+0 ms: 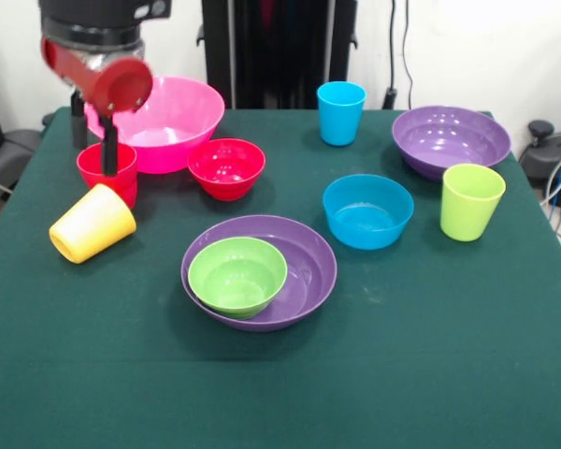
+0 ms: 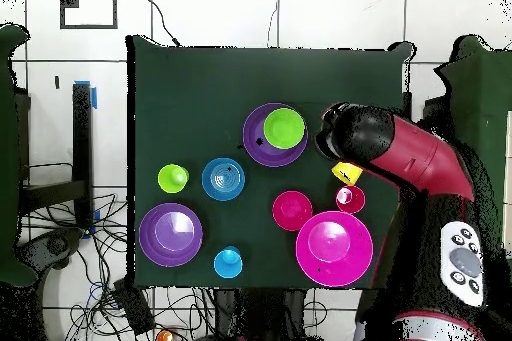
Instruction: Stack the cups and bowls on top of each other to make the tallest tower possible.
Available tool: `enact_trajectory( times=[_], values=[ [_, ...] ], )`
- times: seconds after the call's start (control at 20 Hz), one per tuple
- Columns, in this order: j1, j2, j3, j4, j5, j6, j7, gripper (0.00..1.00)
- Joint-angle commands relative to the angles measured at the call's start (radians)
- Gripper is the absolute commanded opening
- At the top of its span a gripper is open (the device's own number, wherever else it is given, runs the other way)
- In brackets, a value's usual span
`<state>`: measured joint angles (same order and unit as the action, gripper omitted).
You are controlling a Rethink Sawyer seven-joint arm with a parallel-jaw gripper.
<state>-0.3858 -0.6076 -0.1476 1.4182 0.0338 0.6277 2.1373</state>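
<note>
Currently the gripper (image 1: 93,140) is in the air well above the table, nearer the front camera than the red cup (image 1: 107,170), which stands upright on the green table (image 1: 430,374) in front of the large pink bowl (image 1: 164,120). Both dark fingers hang open in the air, clear of the cup; they are not pressing on it. A rim grasp would suit lifting a tapered tumbler.

No tower of any height exists yet. The only nesting is the small green bowl (image 1: 237,273) seated in the near purple bowl (image 1: 299,271), a wide base suited to bearing further pieces.

The yellow cup (image 1: 92,223) lies on its side just beside the red cup. The red bowl (image 1: 226,166), blue bowl (image 1: 367,210), blue cup (image 1: 341,112), lime cup (image 1: 471,200) and far purple bowl (image 1: 451,138) stand apart, upright.
</note>
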Motion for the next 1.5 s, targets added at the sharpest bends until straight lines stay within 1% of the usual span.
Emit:
enact_trajectory(
  times=[0.05,0.25,0.35,0.5,0.55,0.6,0.7,0.75,0.85,1.05,1.25,1.4,1.5],
  values=[
    [-0.020,0.146,0.162,0.007,-0.057,-0.016,-0.086,1.00],
    [-0.023,0.186,0.169,0.002,-0.069,-0.059,-0.075,1.00],
    [-0.030,0.195,0.180,0.016,-0.062,-0.066,-0.067,1.00],
    [-0.050,0.185,0.206,0.063,-0.034,-0.037,-0.061,1.00],
    [-0.052,0.180,0.207,0.072,-0.035,-0.035,-0.060,1.00],
    [-0.059,0.173,0.219,0.097,-0.019,-0.010,-0.055,1.00],
    [-0.057,0.166,0.212,0.123,-0.022,-0.016,-0.039,1.00],
    [-0.061,0.165,0.214,0.135,-0.016,-0.004,-0.032,1.00],
    [-0.061,0.156,0.201,0.158,-0.028,-0.007,-0.027,1.00],
    [-0.079,0.117,0.184,0.224,-0.061,-0.018,-0.052,1.00],
    [-0.086,0.026,0.165,0.304,-0.072,0.025,-0.078,1.00],
    [-0.097,-0.018,0.161,0.348,-0.083,0.020,-0.088,1.00],
    [-0.106,-0.024,0.163,0.375,-0.097,-0.009,-0.085,1.00]
  ],
)
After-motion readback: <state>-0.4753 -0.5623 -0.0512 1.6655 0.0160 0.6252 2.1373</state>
